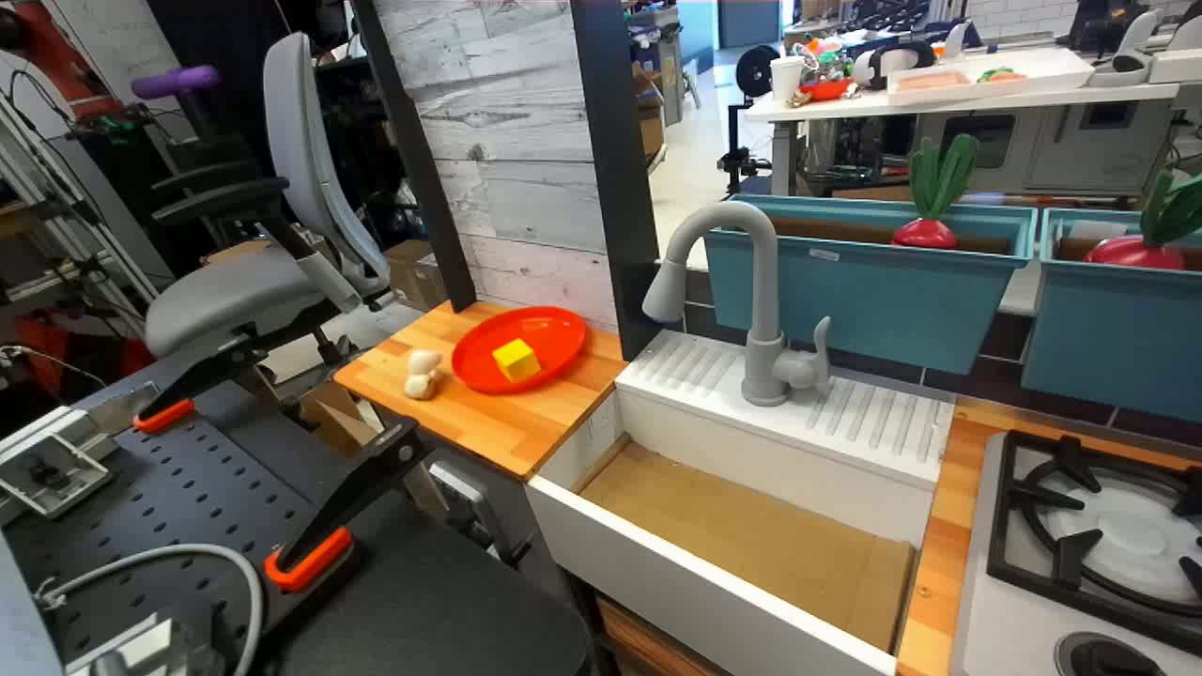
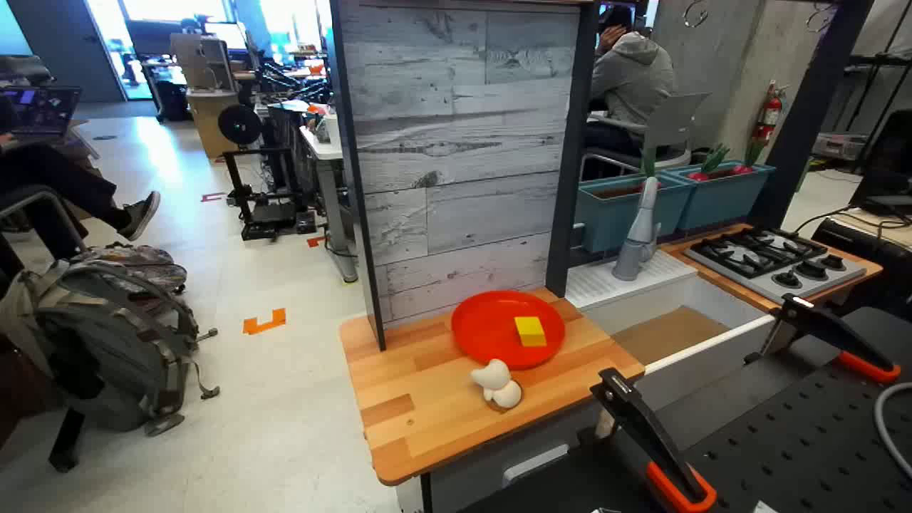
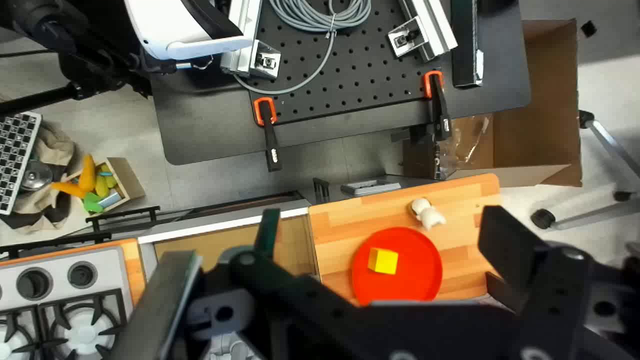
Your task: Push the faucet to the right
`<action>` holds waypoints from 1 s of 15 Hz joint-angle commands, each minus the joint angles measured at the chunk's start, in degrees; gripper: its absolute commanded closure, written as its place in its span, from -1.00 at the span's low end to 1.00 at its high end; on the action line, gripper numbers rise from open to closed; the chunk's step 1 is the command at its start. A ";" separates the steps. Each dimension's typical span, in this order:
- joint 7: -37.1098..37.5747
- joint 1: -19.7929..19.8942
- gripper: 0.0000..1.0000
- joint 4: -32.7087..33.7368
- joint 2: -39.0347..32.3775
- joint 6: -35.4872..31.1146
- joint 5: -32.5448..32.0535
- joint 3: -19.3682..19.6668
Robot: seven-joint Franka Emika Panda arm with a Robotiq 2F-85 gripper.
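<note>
Currently, my tool (image 3: 377, 234) gapes wide, empty. Well below, the faucet (image 1: 765, 282) stands by the counter's (image 1: 502, 430) back edge.

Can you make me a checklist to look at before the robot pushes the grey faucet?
1. Faucet upright: ok, it stands up on the white ledge along the sink.
2. Faucet over to the right: not ok, its downturned end hangs left of its base in an exterior view.
3. Fingers open: ok, wide apart in the wrist view.
4. Fingers touching the faucet: not ok, neither exterior view shows them there.
5. Yellow block away from the faucet: ok, it sits on the red plate on the wooden counter.
6. Faucet turns easily: cannot tell, the pictures don't show that.
</note>
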State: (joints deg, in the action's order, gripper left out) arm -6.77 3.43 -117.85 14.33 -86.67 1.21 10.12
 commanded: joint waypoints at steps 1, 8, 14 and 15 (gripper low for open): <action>-0.21 1.00 -1.00 0.14 -0.10 0.14 0.17 -0.86; 0.47 1.49 -1.00 0.84 -6.30 -5.87 1.39 -0.42; 0.47 3.51 -1.00 0.14 -14.82 -18.60 7.23 0.34; 0.80 4.01 -1.00 0.43 -16.82 -20.80 8.43 0.37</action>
State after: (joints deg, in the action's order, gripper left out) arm -6.46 5.87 -118.29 2.00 -102.08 5.66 10.29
